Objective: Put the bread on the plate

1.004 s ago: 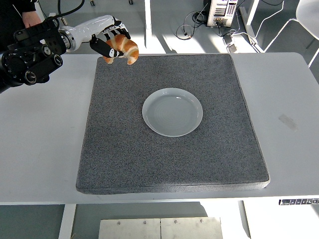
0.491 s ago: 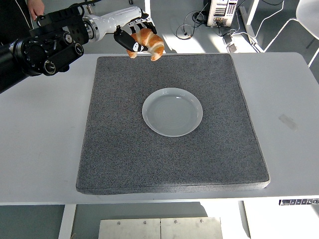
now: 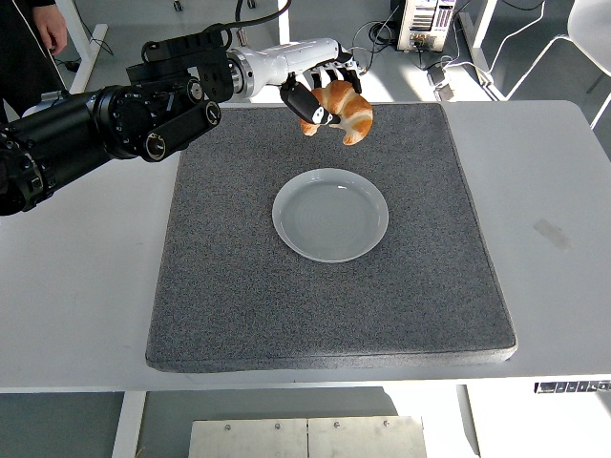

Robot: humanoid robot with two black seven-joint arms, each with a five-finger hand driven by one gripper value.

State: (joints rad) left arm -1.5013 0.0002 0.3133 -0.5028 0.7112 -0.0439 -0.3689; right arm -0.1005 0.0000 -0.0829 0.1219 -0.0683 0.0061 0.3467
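Over the far part of the grey mat point(image 3: 239, 286), the left hand point(image 3: 320, 91) has its fingers clamped around the bread point(image 3: 346, 110) — a croissant held in the air, clear of the mat. The plate point(image 3: 330, 215) lies on the mat, toward the near edge from the bread and a touch left of it; it is bare. The croissant's long axis runs roughly from upper left to lower right, one horn pointing down past the fingertips. The coming move looks like a short carry nearer and down. Only the left arm is in view, so it alone is placed for this. Nothing stands on the mat around the plate, leaving open room on every side — the table edges are well apart
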